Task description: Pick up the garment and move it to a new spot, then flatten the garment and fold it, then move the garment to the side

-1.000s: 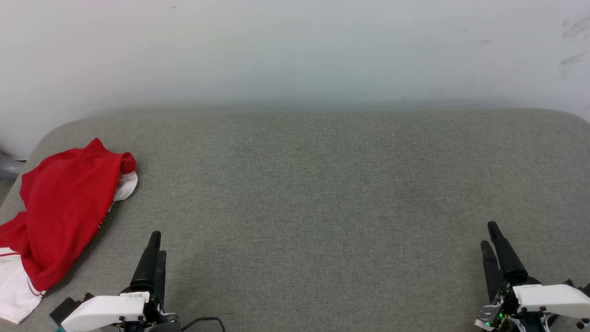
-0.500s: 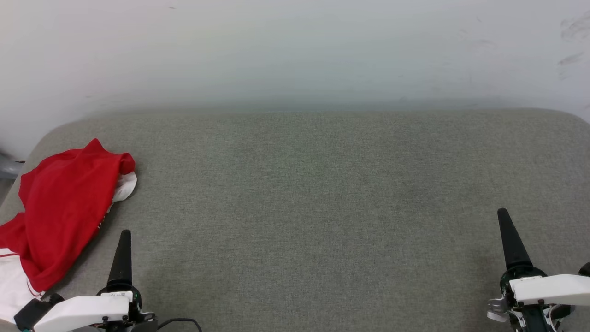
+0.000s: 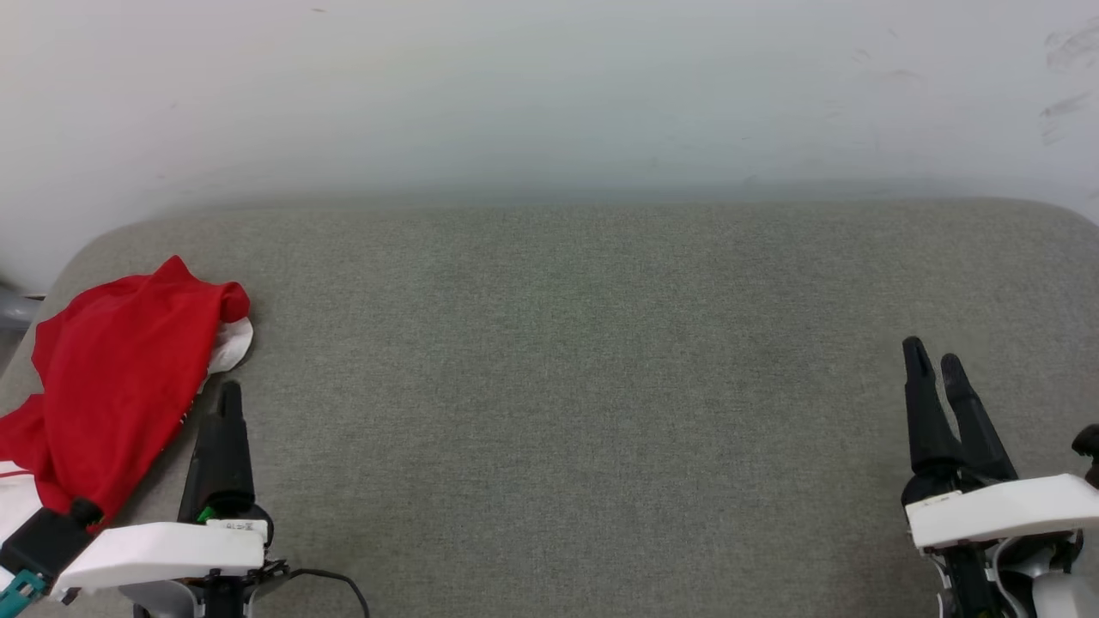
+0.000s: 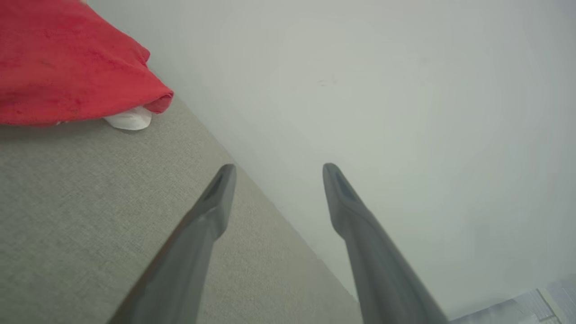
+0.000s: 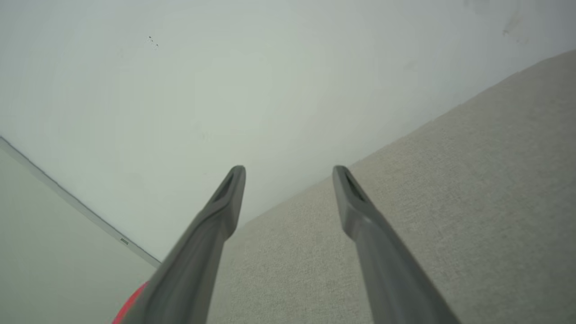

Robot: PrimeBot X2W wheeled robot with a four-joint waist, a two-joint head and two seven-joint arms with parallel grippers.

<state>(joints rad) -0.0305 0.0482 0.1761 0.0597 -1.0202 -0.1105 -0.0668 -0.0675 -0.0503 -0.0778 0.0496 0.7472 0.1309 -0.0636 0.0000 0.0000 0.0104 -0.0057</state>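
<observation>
here: one crumpled garment, two open grippers

your one red garment [image 3: 120, 378] lies heaped at the grey cushion's [image 3: 584, 386] left end, cut off by the frame. left gripper [image 4: 279, 168] just beside it, right gripper [image 5: 288, 168] well apart; both spread wide, empty.

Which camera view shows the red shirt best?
The head view: the shirt lies crumpled at the left end of the grey pad, nearly whole. The left wrist view catches one red fold with a white bit beneath; the right wrist view, a red sliver at its bottom edge.
</observation>
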